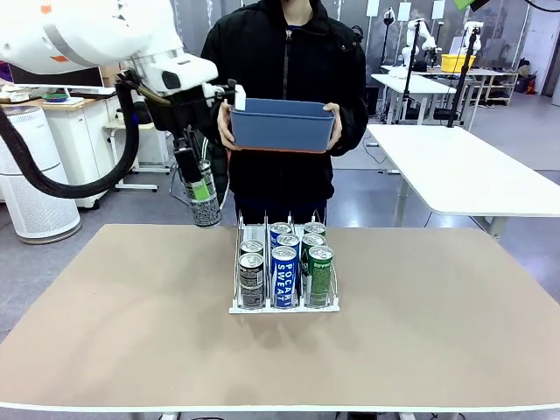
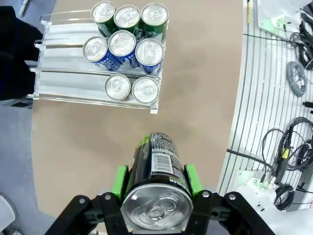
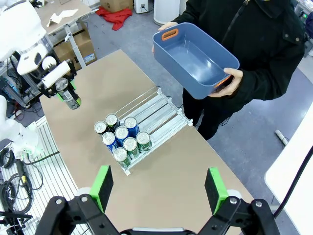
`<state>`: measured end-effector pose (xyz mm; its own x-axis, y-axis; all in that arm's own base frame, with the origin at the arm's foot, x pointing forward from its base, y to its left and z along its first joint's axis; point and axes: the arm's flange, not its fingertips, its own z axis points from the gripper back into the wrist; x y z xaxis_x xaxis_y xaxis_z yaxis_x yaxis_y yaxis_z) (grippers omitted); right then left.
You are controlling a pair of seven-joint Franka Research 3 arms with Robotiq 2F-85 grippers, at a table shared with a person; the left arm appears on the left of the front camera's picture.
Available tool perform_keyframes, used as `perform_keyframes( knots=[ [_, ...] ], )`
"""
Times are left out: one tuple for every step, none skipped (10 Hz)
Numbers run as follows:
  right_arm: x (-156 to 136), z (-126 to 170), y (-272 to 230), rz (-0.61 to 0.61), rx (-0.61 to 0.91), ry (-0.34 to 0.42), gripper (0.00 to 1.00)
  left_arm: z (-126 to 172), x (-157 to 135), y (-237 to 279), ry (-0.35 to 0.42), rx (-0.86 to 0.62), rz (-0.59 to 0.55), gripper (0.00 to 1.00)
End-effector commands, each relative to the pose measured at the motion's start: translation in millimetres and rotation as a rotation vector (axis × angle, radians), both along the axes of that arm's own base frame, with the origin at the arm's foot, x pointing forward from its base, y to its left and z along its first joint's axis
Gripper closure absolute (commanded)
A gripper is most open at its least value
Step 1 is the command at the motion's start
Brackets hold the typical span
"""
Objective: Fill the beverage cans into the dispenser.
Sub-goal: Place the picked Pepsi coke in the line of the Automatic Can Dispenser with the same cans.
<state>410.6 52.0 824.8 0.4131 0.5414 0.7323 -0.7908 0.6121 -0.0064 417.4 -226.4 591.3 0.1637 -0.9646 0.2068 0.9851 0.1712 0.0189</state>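
The slim dark metal drink can with a silver top [image 2: 156,191] is hanging in the air above the brown tabletop [image 1: 114,324], near its far edge on the robot's left. The left gripper [image 2: 155,182] is pinching the can between its green pads [image 2: 119,180], one on each round side.

The can is probably hard and smooth, so it could slip or turn if the squeeze is weak. It looks full, so likely a bit heavy. The middle of its round side is the best place to grab, not the thin top rim.

The clear three-lane wire rack [image 1: 284,304] is sitting in the middle of the tabletop with eight cans inside. The left lane [image 1: 251,262] has just two dark cans, so there is room behind them.

The right gripper [image 3: 157,186] is spread wide and holding nothing. A person is holding a blue plastic tub [image 1: 282,122] beyond the far edge.
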Motion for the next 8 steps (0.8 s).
perform_keyframes(
  knots=[
    [-0.2, -1.3, -0.1, 0.000, 0.002, 0.003, 0.00, -14.8, -0.2, -33.3, -0.052, 0.076, 0.035, 0.42],
    [-0.2, -1.3, -0.1, 0.000, 0.002, 0.003, 0.00, -24.8, -6.1, -47.1, -0.075, 0.096, 0.012, 0.42],
    [-0.2, -1.3, -0.1, 0.000, 0.002, 0.003, 0.00, -38.0, -12.9, -58.8, -0.094, 0.115, -0.011, 0.42],
    [-0.2, -1.3, -0.1, 0.000, 0.002, 0.003, 0.00, -48.5, -20.7, -72.8, -0.092, 0.124, -0.024, 0.42],
    [-0.2, -1.3, -0.1, 0.000, 0.002, 0.003, 0.00, -57.9, -24.9, -84.8, -0.099, 0.121, -0.029, 0.42],
    [-0.2, -1.3, -0.1, 0.000, 0.002, 0.003, 0.00, -63.2, -27.9, -89.9, -0.119, 0.117, -0.028, 0.42],
    [-0.2, -1.3, -0.1, 0.000, 0.002, 0.003, 0.00, -66.4, -40.2, -93.5, -0.133, 0.115, -0.038, 0.42],
    [-0.2, -1.3, -0.1, 0.000, 0.002, 0.003, 0.00, -72.6, -50.9, -104.1, -0.137, 0.107, -0.037, 0.42]
  ],
)
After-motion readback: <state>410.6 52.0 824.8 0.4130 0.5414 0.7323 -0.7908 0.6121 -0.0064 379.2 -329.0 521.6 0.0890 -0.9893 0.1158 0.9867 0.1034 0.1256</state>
